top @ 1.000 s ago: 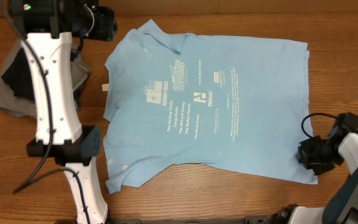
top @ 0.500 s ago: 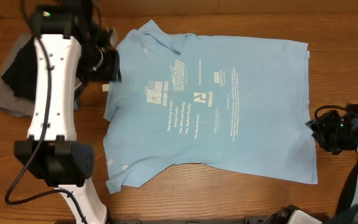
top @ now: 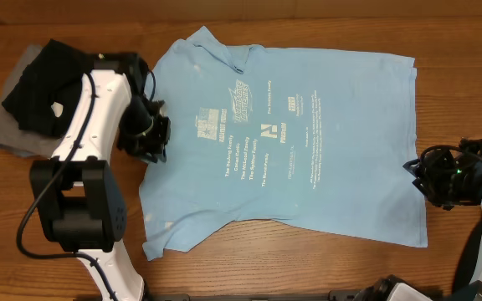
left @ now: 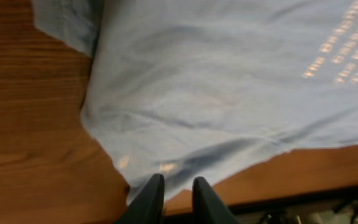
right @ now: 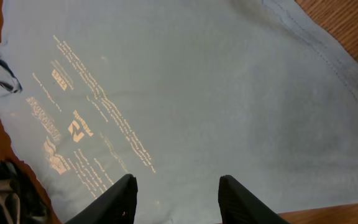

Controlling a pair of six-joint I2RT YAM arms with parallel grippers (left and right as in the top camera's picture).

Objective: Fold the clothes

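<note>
Down at the left gripper [left: 172,198], the two fingers [left: 149,200] sit almost together with just a sliver of gap, well above the ragged edge of the light blue T-shirt [top: 291,142]. No cloth is pinched in there. Over on the other side, the right gripper [right: 178,186] stands wide open, nothing between its fingers, and the printed blue cloth spreads out ahead of it. From overhead, the shirt lies flat in the middle of the table [top: 458,33], its long axis running from the table's left side toward its right, so each arm has one short end. The left is at the left edge, the right at the right edge. The pile of black and grey garments [top: 32,100] waits near the far left corner. By my read the fold is barely begun, and the left arm looks nearer to a grip.
</note>
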